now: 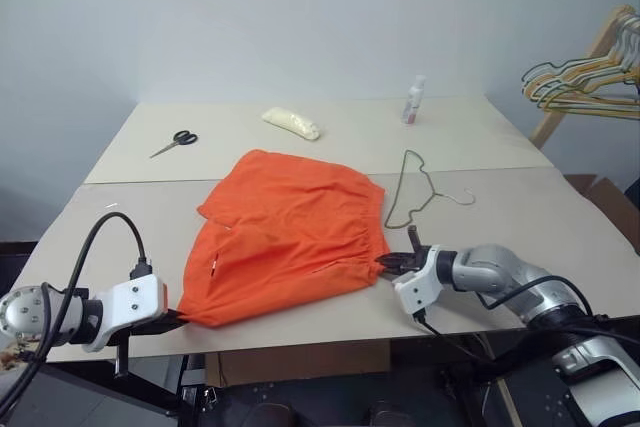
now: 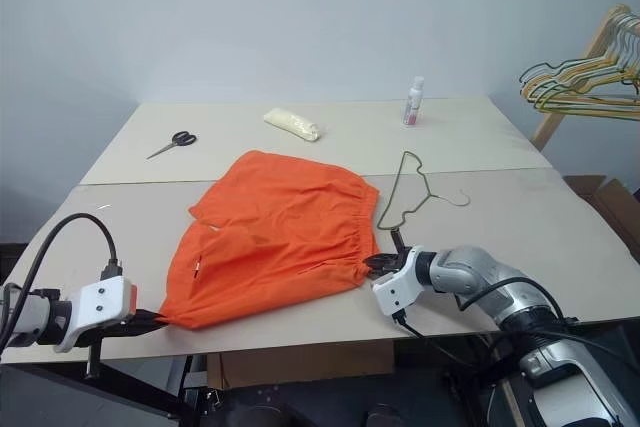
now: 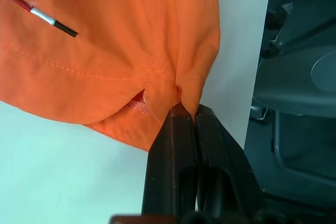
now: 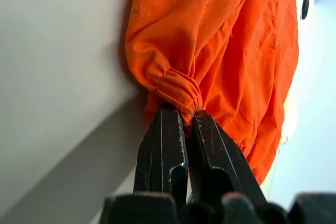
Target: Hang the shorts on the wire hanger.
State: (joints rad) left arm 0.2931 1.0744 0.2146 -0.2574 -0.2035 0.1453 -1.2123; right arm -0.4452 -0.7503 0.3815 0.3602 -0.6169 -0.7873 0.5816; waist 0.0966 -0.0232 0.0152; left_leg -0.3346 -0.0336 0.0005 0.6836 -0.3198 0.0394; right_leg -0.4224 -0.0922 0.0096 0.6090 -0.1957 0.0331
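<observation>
The orange shorts point(image 1: 290, 232) lie spread on the table, stretched toward its front edge. My left gripper point(image 1: 178, 319) is shut on a hem corner of the shorts point(image 3: 184, 90) at the front left edge of the table. My right gripper point(image 1: 388, 264) is shut on the gathered waistband end point(image 4: 178, 90) at the shorts' right side. The thin dark wire hanger point(image 1: 415, 192) lies flat on the table just right of the shorts and beyond my right gripper, with its hook point(image 1: 462, 197) pointing right.
Scissors point(image 1: 175, 142), a pale yellowish bundle point(image 1: 291, 123) and a small white bottle point(image 1: 413, 100) sit on the far table point(image 1: 330, 147). A wooden rack with several hangers point(image 1: 585, 82) stands at the far right. The table's front edge runs just below both grippers.
</observation>
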